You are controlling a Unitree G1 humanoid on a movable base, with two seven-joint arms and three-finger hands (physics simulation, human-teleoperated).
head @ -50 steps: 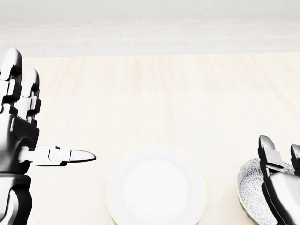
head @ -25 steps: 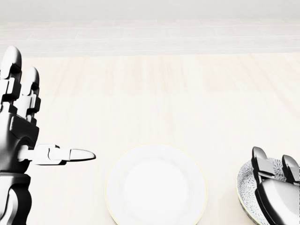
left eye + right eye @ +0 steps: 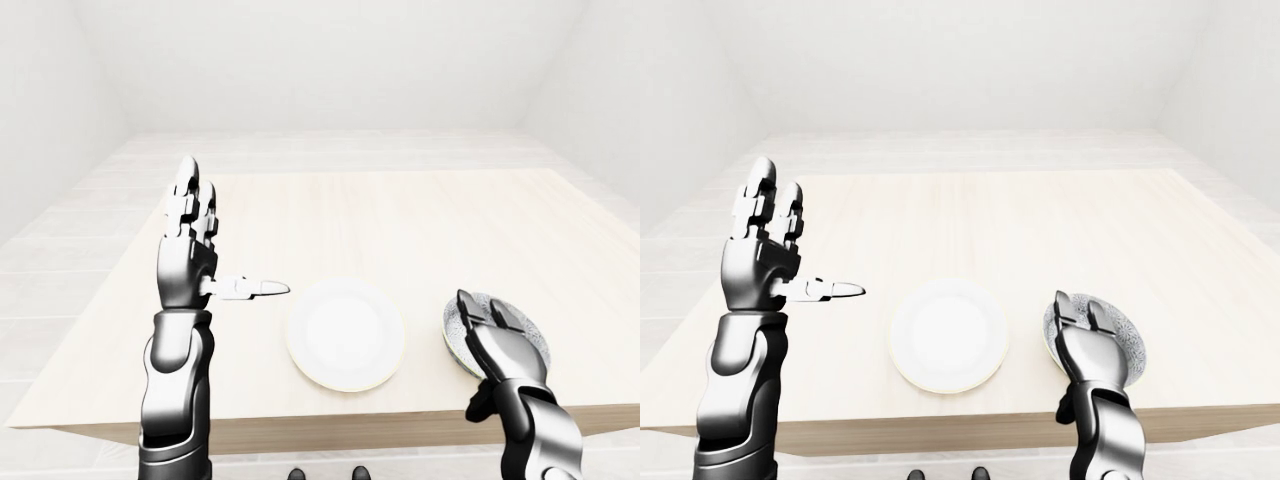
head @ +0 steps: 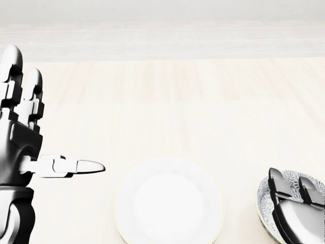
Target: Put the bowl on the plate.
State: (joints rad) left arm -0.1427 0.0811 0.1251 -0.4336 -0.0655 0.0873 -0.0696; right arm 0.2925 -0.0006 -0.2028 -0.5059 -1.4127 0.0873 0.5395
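- Right hand (image 3: 1095, 350) lies over the bowl (image 3: 1130, 340), fingers straight and apart, clamped on nothing. The thumb is at the bowl's near left edge. We judge it is lining up on the rim for a grip.
- Bowl rests on the surface (image 3: 400, 220), low in the eye views, right of the plate (image 4: 169, 201) and apart from it.
- Plate carries nothing, so a short leftward carry should do.
- Left hand (image 3: 190, 260) is raised left of the plate, fingers splayed, holding nothing. It is likely parked out of the path.

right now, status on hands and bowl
Left hand open, raised, idle. Right hand open over bowl, no grip yet. Plate left of bowl, nothing between.
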